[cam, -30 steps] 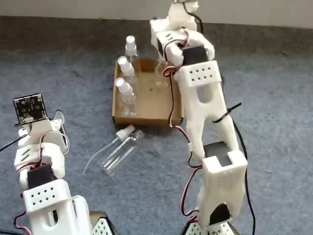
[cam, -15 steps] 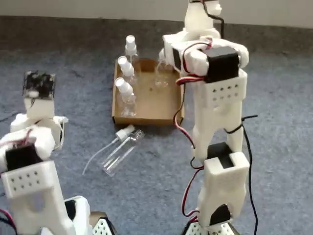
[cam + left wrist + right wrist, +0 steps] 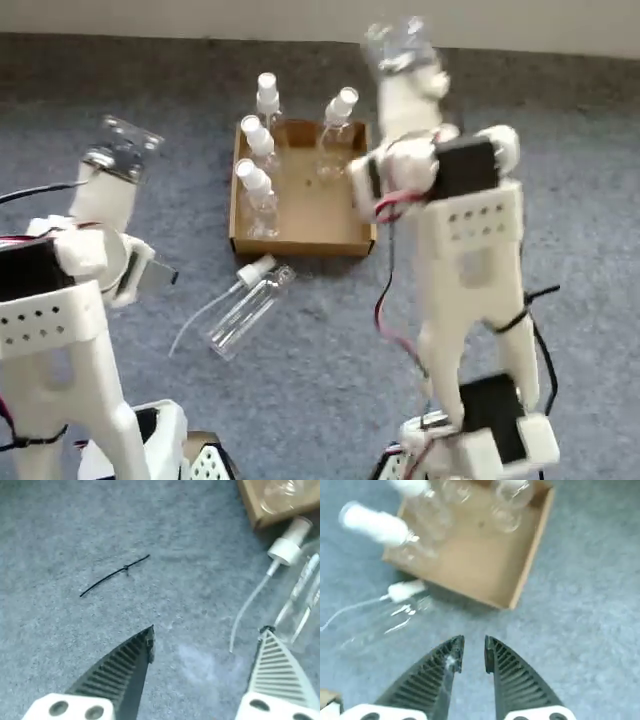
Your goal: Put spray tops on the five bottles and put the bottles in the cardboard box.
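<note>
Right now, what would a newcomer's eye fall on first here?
The cardboard box at the centre, with four spray-topped bottles standing upright along its left and far sides. Just in front of it, a fifth bottle lies on its side, its spray top and tube loose beside it. The left gripper hangs open close to that bottle.

- The whole surface is a grey-blue carpet (image 3: 560, 200) with a short fuzzy pile, kinda mottled up close.
- Along the far edge in the high view it goes darker, like a shaded band (image 3: 150, 55).
- Past that there's a plain, pale strip of wall (image 3: 200, 18).
- The light is soft and pretty even, and the shadows have blurry edges.
- The left wrist view has a lighter scuffed-looking patch (image 3: 197, 662) on the pile.
- A thin black tie (image 3: 116, 573) lies flat on the carpet, with a tiny knot about halfway along.
</note>
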### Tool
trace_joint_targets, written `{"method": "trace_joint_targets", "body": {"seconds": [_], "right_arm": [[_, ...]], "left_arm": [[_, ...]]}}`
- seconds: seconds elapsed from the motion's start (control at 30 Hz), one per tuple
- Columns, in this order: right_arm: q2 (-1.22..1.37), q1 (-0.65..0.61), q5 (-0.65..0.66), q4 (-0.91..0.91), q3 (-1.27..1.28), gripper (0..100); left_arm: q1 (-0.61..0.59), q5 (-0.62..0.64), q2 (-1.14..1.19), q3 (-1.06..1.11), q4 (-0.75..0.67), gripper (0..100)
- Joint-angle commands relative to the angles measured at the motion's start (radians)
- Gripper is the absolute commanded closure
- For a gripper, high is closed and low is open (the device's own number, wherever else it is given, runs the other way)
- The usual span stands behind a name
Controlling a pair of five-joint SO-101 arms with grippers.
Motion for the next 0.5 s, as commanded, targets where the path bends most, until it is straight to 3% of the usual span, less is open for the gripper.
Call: {"method": "trace_joint_targets", "body": {"seconds": [0.0,0.1,0.2,0.37,0.47], "right_arm": [[-0.170,-0.206,-0.129,-0.163,0.297,96.1],[-0.180,-0.338,-0.226,-0.325,0.489,95.7],[-0.162,-0.430,-0.400,-0.450,0.633,88.5],[-0.125,-0.504,-0.605,-0.610,0.659,72.4],[-0.094,-0.556,-0.697,-0.645,0.656,70.6]], "left_arm": [[-0.191,0.026,0.050,-0.061,-0.153,70],[-0.306,0.000,0.166,-0.131,-0.196,70],[-0.387,-0.035,0.294,-0.222,-0.199,70],[-0.483,-0.072,0.427,-0.314,-0.203,70],[-0.519,-0.080,0.446,-0.314,-0.250,70]]}}
